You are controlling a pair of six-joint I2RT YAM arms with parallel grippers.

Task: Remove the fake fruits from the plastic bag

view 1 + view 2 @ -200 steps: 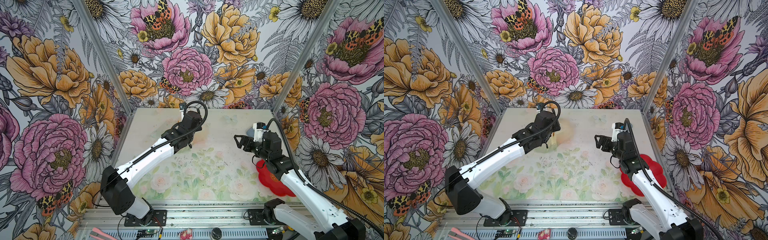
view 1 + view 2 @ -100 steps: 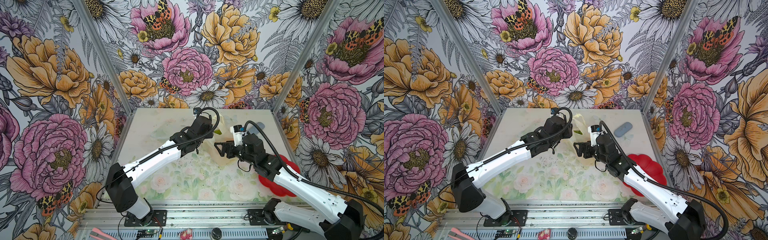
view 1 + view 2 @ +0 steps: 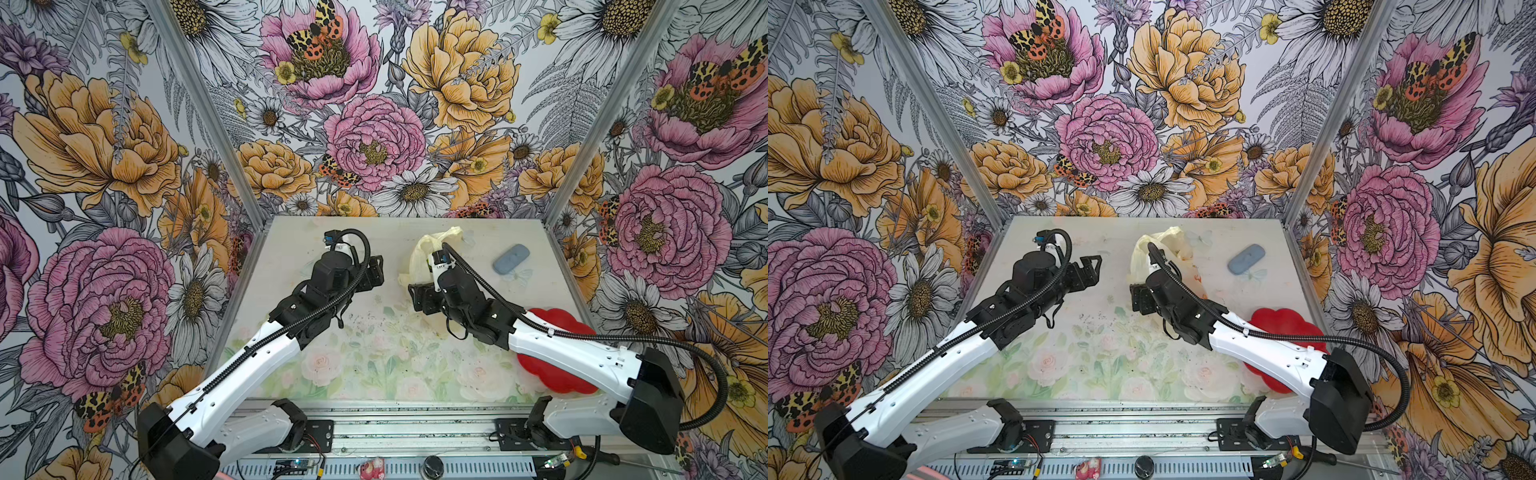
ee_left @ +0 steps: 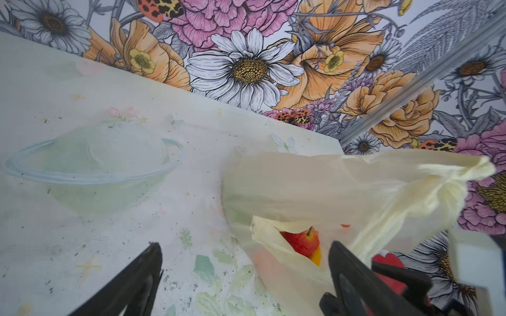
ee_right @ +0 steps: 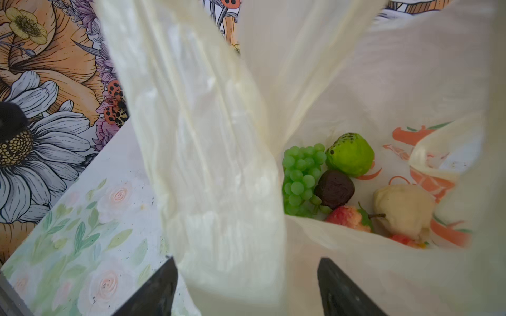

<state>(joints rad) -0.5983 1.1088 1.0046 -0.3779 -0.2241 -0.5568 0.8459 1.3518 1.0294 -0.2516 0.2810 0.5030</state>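
The cream-yellow plastic bag (image 3: 430, 248) (image 3: 1165, 245) stands crumpled at the back middle of the table. My left gripper (image 3: 376, 270) (image 4: 245, 246) is open just left of it, with nothing between its fingers. My right gripper (image 3: 417, 297) (image 5: 246, 262) is open at the bag's front, its jaws wide around a fold of the bag wall (image 5: 219, 164). Inside lie fake fruits: green grapes (image 5: 301, 177), a bumpy green fruit (image 5: 350, 154), a dark mangosteen (image 5: 334, 188), a strawberry (image 5: 347, 217) and a pale pear (image 5: 402, 210). A red fruit (image 4: 301, 240) shows at the opening.
A red flower-shaped plate (image 3: 552, 322) (image 3: 1283, 322) lies at the right under my right arm. A grey-blue oblong object (image 3: 511, 258) rests at the back right. A clear bowl (image 4: 90, 164) sits on the table left of the bag. Patterned walls close three sides.
My left gripper carried the bag to the right, opened, let it go and drew back left. My right gripper swung left up to the bag, and its jaws narrowed a little.
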